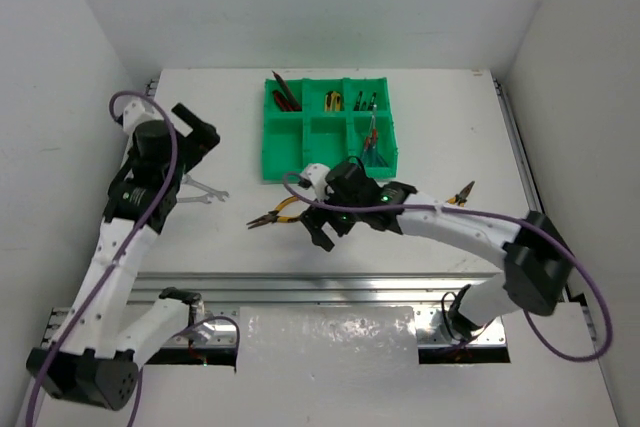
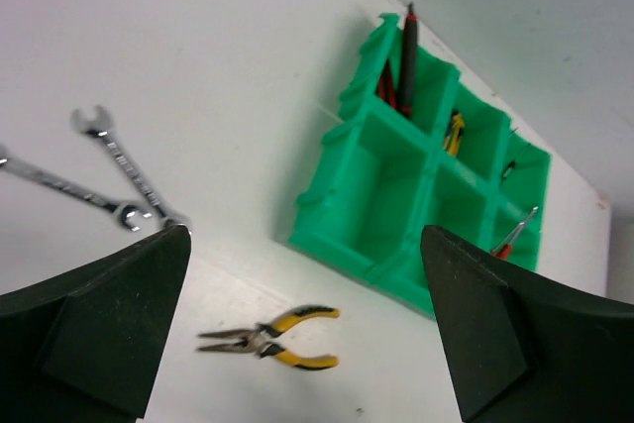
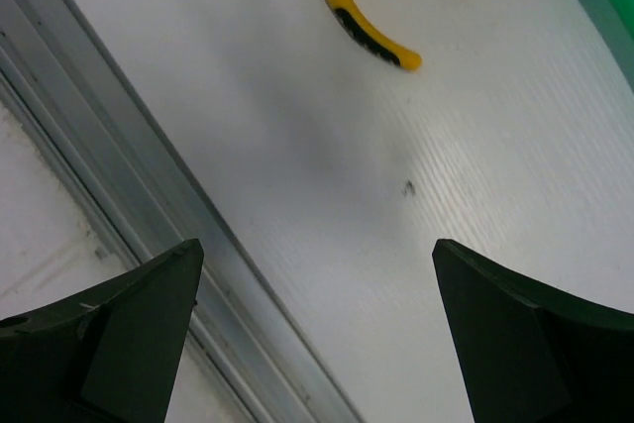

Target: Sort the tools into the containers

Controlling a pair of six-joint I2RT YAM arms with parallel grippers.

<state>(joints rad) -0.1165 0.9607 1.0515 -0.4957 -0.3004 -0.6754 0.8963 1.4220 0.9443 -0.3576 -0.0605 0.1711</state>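
Note:
The green tray (image 1: 275, 142) stands at the back centre. Its back compartments hold red and black tools (image 1: 285, 97), a yellow knife (image 1: 332, 100) and screwdrivers (image 1: 366, 100); the front right one holds blue and red tools (image 1: 372, 144). Yellow-handled pliers (image 1: 275, 215) lie on the table in front of the tray. My right gripper (image 1: 330, 230) is open and empty just right of them; their handles show in the right wrist view (image 3: 371, 27). My left gripper (image 1: 203, 132) is open and empty, above two silver wrenches (image 1: 200, 190). The left wrist view shows the pliers (image 2: 267, 336), wrenches (image 2: 119, 170) and tray (image 2: 342, 146).
A second pair of yellow-handled pliers (image 1: 462, 194) lies just behind my right forearm. An aluminium rail (image 3: 149, 195) runs along the table's near edge, under my right gripper (image 3: 317, 245). White walls close in the left, right and back sides.

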